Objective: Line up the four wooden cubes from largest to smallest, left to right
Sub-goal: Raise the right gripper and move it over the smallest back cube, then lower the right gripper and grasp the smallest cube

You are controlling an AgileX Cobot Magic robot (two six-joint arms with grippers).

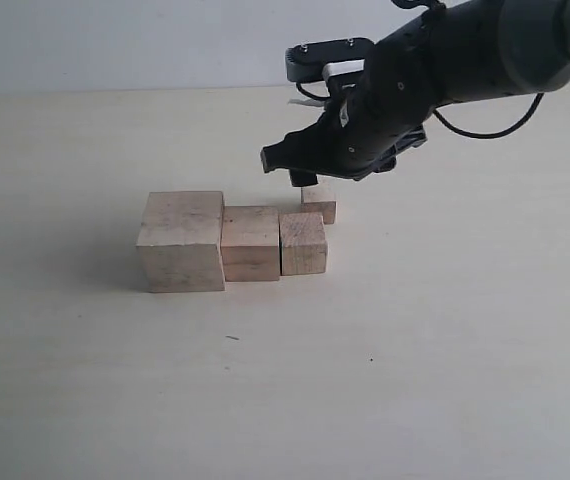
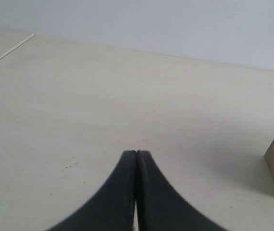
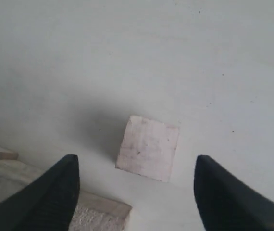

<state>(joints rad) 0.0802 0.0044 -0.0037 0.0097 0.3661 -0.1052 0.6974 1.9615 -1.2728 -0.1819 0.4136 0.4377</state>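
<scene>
Beneath pale wall (image 1: 115, 40), cream tabletop (image 1: 415, 380) with cubes (image 1: 250, 243)

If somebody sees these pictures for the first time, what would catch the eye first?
The black right claw hangs open just above the smallest cube, which sits behind the right end of the row. In front, the largest cube, the middle cube and the third cube stand side by side, touching, biggest on the left.
</scene>
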